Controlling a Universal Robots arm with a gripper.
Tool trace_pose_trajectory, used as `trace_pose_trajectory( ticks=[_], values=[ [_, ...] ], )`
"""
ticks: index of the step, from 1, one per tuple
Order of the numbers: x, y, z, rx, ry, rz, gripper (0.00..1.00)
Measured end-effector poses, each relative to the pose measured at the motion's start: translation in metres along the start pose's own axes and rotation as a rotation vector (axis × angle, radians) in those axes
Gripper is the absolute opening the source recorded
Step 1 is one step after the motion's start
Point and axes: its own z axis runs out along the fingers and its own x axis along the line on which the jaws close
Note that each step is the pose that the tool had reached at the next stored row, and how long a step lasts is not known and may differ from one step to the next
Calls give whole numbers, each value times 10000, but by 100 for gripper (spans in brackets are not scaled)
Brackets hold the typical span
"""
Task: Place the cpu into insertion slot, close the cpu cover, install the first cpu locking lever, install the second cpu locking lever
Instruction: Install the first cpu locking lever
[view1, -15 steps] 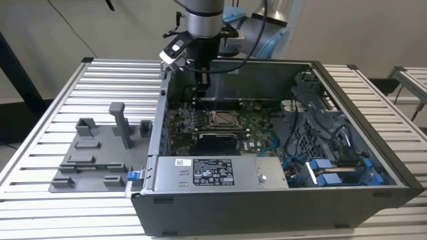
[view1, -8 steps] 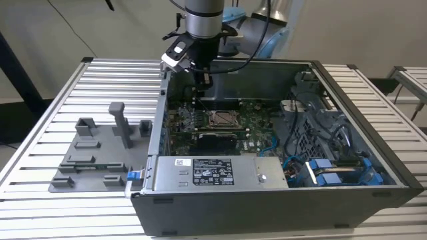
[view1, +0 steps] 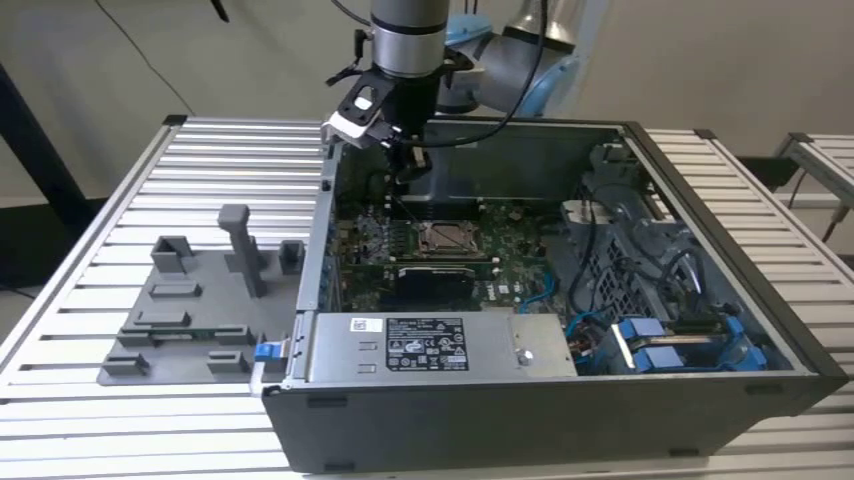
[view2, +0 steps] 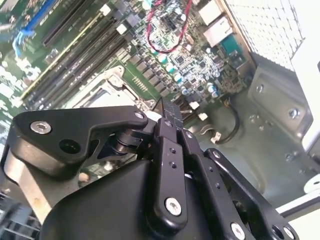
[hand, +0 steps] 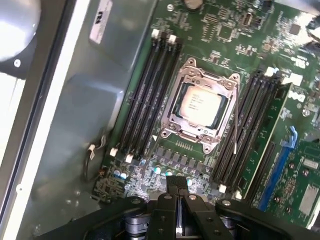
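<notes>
Empty claw (view1: 410, 172) pinched shut, hovering. Chip (hand: 201, 104) seated under lowered cover (hand: 187, 131), five o'clock from claw in exterior view.

open computer case (view1: 534, 420) is set on slatted table (view1: 214, 170); grey fixture tray (view1: 187, 310) is laid beside it | labelled power supply (view1: 427, 345) is housed inside | black memory slots (hand: 147, 95) are mounted on green board (hand: 225, 30)

Exterior high oblique; both wrist views near motherboard (hand: 190, 146) (view2: 176, 37).
</notes>
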Motion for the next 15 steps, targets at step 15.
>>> trace_pose_trajectory(
  ticks=[15],
  values=[
    [20,4,24,-180,-37,-2196,11]
  ],
)
